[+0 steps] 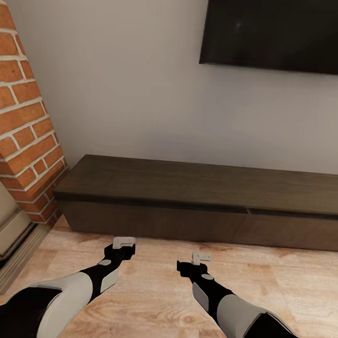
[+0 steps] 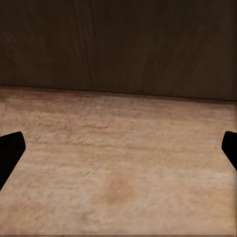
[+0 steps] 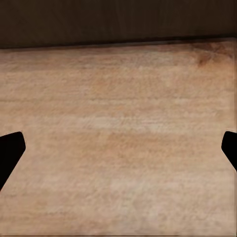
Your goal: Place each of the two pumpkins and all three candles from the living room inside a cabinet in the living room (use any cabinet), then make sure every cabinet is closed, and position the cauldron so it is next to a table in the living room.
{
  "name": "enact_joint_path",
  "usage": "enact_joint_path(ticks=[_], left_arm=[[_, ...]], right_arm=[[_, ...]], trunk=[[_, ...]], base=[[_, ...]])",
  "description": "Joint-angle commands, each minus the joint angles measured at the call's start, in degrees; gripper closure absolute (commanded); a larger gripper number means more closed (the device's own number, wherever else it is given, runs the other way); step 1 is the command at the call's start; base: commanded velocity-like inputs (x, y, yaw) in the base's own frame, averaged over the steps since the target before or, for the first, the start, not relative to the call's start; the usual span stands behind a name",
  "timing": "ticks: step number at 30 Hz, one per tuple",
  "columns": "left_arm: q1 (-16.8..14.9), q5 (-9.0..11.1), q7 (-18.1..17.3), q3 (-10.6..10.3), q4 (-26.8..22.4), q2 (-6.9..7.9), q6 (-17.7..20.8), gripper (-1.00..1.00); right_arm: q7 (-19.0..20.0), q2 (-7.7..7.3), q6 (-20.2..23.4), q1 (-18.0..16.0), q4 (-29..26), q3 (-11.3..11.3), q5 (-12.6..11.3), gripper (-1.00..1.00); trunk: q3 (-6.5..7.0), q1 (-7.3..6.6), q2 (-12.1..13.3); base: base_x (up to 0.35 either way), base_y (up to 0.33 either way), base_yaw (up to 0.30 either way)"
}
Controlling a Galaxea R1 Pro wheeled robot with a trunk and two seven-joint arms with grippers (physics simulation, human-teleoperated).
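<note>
The long, low dark-brown cabinet stands against the white wall straight ahead, its flat front panels shut and its top bare. My left gripper and right gripper hover low over the wooden floor just short of its front. Both are open with nothing between the fingers. In the left wrist view the cabinet front is close beyond the left gripper. The right wrist view has the cabinet's base farther off past the right gripper. The pumpkins, candles, cauldron and table are out of view.
A brick fireplace column with a stone hearth rises at the left, next to the cabinet's end. A dark TV screen hangs on the wall above the cabinet. Light wooden floor stretches under both arms.
</note>
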Motion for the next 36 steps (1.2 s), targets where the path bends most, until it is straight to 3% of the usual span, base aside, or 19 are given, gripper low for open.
enact_joint_path(ticks=[1, 6, 9, 17, 36], left_arm=[[-0.1, 0.2, 0.1, 0.1, 0.2, -0.01, -0.4, -1.0], [-0.1, 0.5, -0.1, 0.0, 0.1, -0.01, -0.4, -1.0], [-0.1, 2.2, -0.2, 0.1, 0.1, -0.01, -0.3, -1.0], [0.5, 3.7, -0.3, 0.1, 0.3, -0.01, 0.2, -1.0], [1.8, 3.8, -0.7, 0.2, 0.3, 0.27, 0.1, -1.0]], right_arm=[[-0.2, 0.01, -0.1, 0.0, 0.0, 0.5, -0.5, -1.0], [-0.2, 0.01, -0.1, 0.0, 0.0, 2.7, -0.5, -1.0], [-0.3, 0.01, -0.1, 0.0, 0.0, 4.0, -0.5, -1.0], [-0.3, 0.01, -0.1, 0.5, 0.0, 4.2, -0.6, -1.0], [-0.3, 0.01, 0.0, 1.2, 0.0, 4.2, -0.6, -1.0]], trunk=[[0.05, -0.02, 0.0], [0.5, -0.02, 0.0], [1.39, -0.1, 0.0], [3.37, -0.31, 0.1], [5.05, -0.31, 0.1]], base=[[-0.097, 0.0, 0.0], [-0.025, 0.0, 0.0], [-0.003, 0.0, 0.0], [0.0, 0.0, 0.0], [-0.04, 0.0, 0.0]])
